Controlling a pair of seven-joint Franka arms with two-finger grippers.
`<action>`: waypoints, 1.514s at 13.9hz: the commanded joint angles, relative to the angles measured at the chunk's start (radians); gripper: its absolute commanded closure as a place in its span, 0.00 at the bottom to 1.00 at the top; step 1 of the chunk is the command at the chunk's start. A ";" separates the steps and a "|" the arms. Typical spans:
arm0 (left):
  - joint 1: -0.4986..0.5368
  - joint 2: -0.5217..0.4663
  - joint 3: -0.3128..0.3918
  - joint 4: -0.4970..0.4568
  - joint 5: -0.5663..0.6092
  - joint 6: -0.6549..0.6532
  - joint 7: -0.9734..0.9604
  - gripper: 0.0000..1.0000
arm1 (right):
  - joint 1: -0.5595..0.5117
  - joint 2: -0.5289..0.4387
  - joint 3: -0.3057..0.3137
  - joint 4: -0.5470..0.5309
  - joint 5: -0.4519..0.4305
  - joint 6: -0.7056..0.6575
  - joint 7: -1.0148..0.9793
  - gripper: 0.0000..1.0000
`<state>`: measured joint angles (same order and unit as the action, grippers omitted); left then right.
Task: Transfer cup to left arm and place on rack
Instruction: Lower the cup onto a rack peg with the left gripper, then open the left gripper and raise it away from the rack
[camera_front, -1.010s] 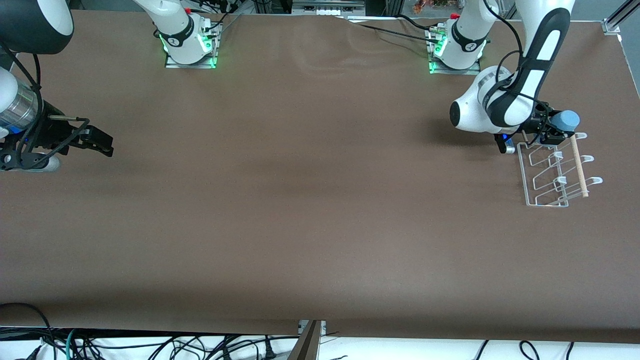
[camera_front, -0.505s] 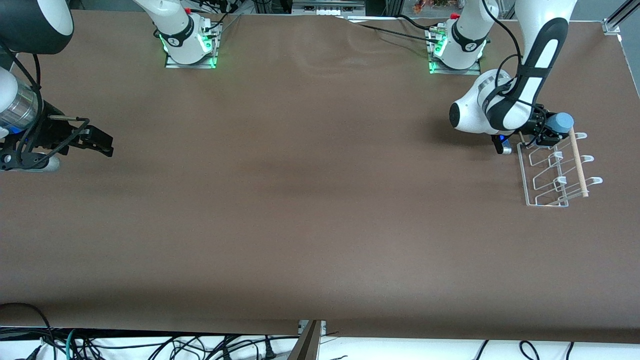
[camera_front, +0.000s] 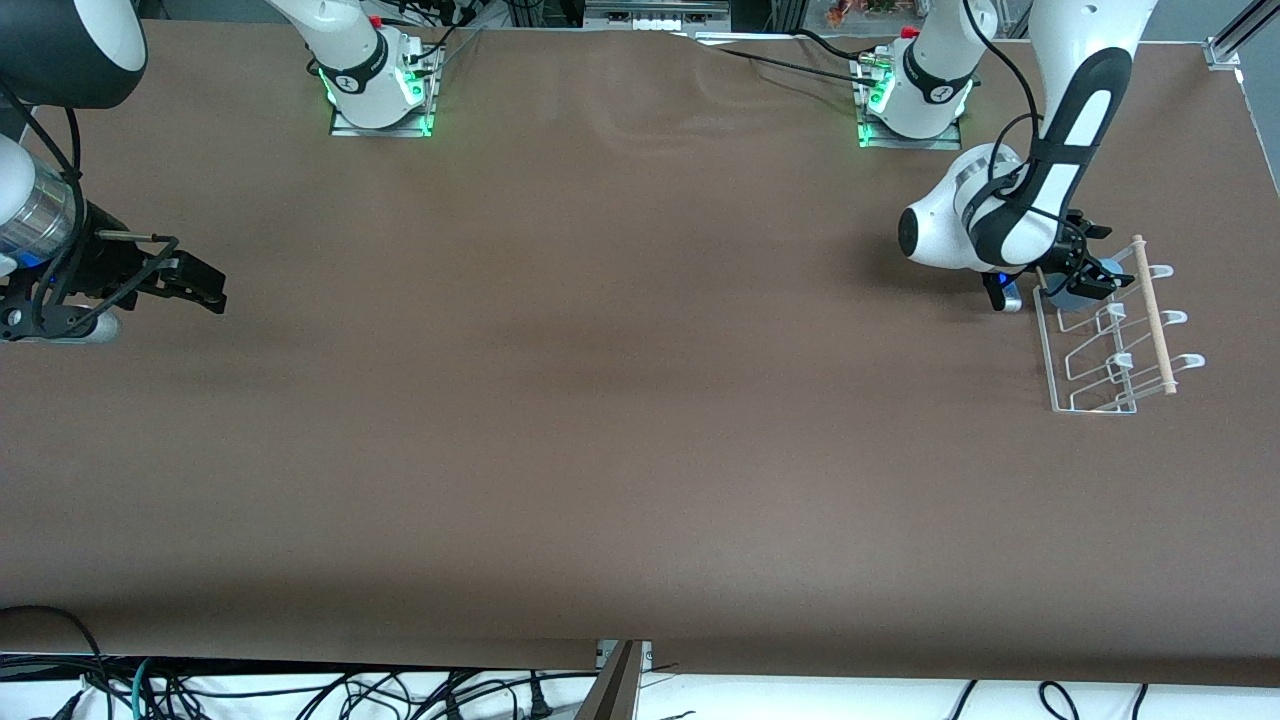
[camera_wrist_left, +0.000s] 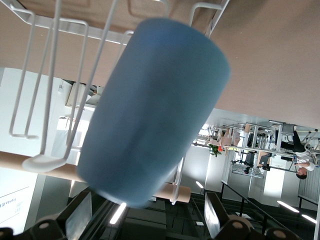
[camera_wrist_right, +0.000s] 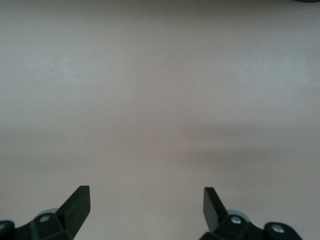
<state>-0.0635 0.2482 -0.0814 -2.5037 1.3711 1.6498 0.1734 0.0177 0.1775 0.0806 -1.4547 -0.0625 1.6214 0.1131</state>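
Observation:
The light-blue cup (camera_front: 1076, 296) sits low at the end of the rack (camera_front: 1096, 372) nearest the left arm's base, partly hidden by the left gripper. In the left wrist view the cup (camera_wrist_left: 155, 110) fills the middle, tilted against the white wire pegs (camera_wrist_left: 45, 75), with the wooden dowel (camera_wrist_left: 15, 161) beside it. My left gripper (camera_front: 1090, 272) is at that end of the rack, its fingers (camera_wrist_left: 77, 220) spread wider than the cup and clear of it. My right gripper (camera_front: 205, 285) waits open and empty at the right arm's end of the table, over bare table in its wrist view (camera_wrist_right: 145, 205).
The wooden dowel (camera_front: 1152, 315) lies across the rack's pegs. The brown table (camera_front: 620, 400) stretches between the two arms. Both arm bases (camera_front: 380, 95) stand along the table's edge farthest from the front camera.
The left gripper has come down from above the rack with the cup. The cup, held up over the pegs before, now sits low in the rack with the fingers apart.

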 joint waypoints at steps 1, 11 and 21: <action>0.021 -0.035 -0.005 0.017 0.008 0.007 0.000 0.00 | -0.007 -0.010 0.004 -0.001 -0.007 -0.003 -0.013 0.00; 0.040 -0.052 -0.008 0.494 -0.785 -0.202 0.006 0.00 | -0.009 -0.010 0.004 -0.001 -0.007 -0.002 -0.015 0.00; 0.044 -0.091 -0.001 0.928 -1.299 -0.150 -0.140 0.00 | -0.009 -0.010 0.004 -0.001 -0.007 -0.002 -0.015 0.00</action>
<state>-0.0274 0.1751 -0.0805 -1.6208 0.1244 1.4666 0.0461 0.0173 0.1775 0.0794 -1.4546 -0.0625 1.6219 0.1125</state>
